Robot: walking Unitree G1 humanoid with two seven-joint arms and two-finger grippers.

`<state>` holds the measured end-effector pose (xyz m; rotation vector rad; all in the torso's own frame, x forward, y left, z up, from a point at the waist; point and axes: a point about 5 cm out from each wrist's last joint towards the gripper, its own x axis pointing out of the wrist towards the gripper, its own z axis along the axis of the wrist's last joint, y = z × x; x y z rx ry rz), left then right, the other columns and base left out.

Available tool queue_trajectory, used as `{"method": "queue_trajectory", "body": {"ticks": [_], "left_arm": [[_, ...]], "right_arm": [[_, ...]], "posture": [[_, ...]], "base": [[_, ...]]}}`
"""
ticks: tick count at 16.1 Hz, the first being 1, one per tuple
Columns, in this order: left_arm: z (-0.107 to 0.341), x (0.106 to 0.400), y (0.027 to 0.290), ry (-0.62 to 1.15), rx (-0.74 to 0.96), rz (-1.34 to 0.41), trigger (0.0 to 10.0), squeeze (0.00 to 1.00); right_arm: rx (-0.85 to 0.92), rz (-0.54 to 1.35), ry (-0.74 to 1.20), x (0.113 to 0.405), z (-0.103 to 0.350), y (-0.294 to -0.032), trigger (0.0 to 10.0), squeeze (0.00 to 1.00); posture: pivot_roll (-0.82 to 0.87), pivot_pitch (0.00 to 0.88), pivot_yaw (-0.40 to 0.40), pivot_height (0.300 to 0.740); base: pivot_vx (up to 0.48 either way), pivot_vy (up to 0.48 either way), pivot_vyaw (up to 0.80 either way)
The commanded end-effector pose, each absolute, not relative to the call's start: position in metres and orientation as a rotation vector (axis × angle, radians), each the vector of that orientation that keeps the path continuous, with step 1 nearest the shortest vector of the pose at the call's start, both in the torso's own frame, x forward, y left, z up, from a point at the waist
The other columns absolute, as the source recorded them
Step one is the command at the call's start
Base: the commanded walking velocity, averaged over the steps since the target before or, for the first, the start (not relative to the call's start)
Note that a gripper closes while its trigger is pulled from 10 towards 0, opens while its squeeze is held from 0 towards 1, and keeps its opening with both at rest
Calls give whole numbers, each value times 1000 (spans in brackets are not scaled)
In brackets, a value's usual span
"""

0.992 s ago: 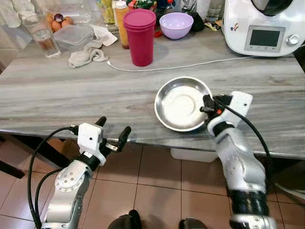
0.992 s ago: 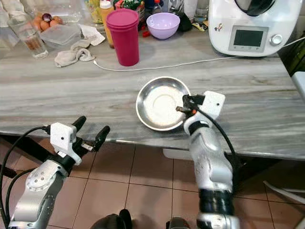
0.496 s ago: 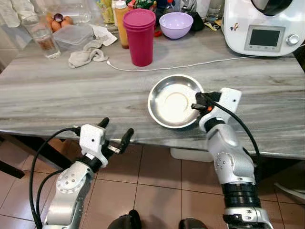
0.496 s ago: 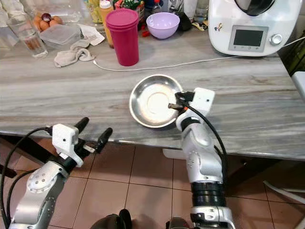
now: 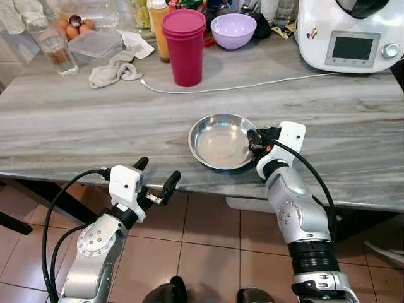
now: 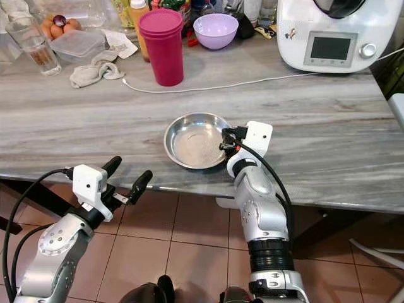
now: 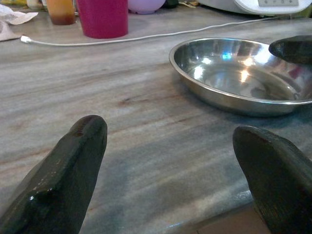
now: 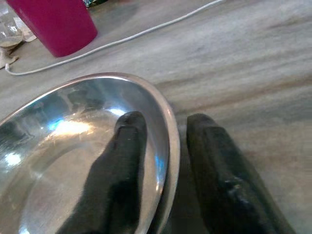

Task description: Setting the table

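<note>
While the left hand point(image 5: 153, 182) hovers wide open off the counter point(image 5: 76, 126) edge at about 7 o'clock, the steel bowl point(image 5: 219, 141) sits on the counter near its front edge, just past centre. At the bowl's 3 o'clock rim the right hand point(image 8: 168, 146) stands open around it, one finger inside, one outside. The step looks like positioning the bowl; next probably calls for drawing the open hand away without tipping it. Since a second ago the bowl has slid toward 9 o'clock with the right hand.
</note>
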<state>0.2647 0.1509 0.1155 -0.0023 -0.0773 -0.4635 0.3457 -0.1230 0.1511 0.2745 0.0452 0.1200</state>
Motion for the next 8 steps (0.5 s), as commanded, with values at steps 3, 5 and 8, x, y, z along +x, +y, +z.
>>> {"method": "queue_trajectory", "body": {"ticks": [3,5,8], "left_arm": [[115,264,151,-72,-6,-465,10000,0],[116,265,150,-77,-6,-461,10000,0],[116,267,152,-84,-6,-443,10000,0]], "right_arm": [[247,135,25,342,151,-124,10000,1000],[183,111,-27,340,160,-133,10000,1000],[130,97,-110,330,176,-148,10000,1000]], "posture": [[-223,190,49,740],[-224,189,48,740],[-223,186,45,740]], "base": [[0,0,0],[0,0,0],[0,0,0]]}}
